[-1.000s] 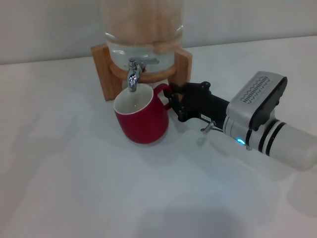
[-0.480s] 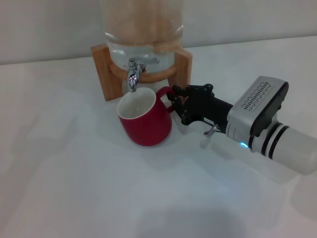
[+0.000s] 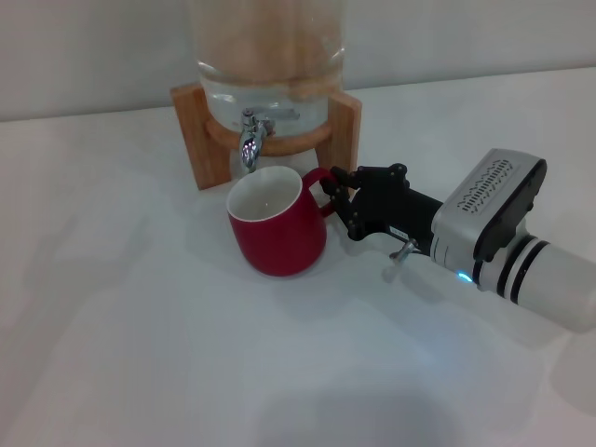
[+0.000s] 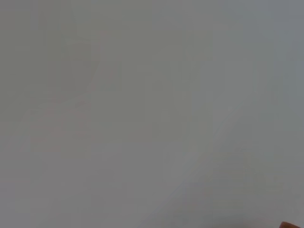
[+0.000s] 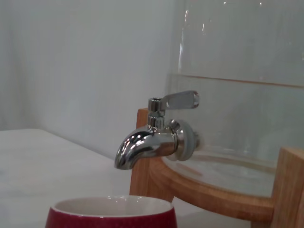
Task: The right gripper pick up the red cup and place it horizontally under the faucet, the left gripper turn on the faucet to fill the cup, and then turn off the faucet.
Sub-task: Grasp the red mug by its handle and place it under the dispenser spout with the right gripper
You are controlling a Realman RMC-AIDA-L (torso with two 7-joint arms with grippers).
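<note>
— What sits under the tap?

— The red cup [image 3: 277, 224] stands upright on the white surface [image 3: 130, 317], just before the wooden stand [image 3: 191, 130], with the faucet [image 3: 250, 142] over its far rim, lever [image 5: 179, 99] lying level. The cup looks empty.

— And to the right of it?

— The right pincer [image 3: 337, 198], its black fingers pinching the cup's handle [image 3: 319, 183], arm trailing off to the right.

— The left pincer?

— Out of sight; its wrist camera shows only blank surface.

— What might go wrong?

— The spout hangs near the rim rather than the centre. If the cup shifts as the handle is freed, water could run down the outside and pool.
</note>
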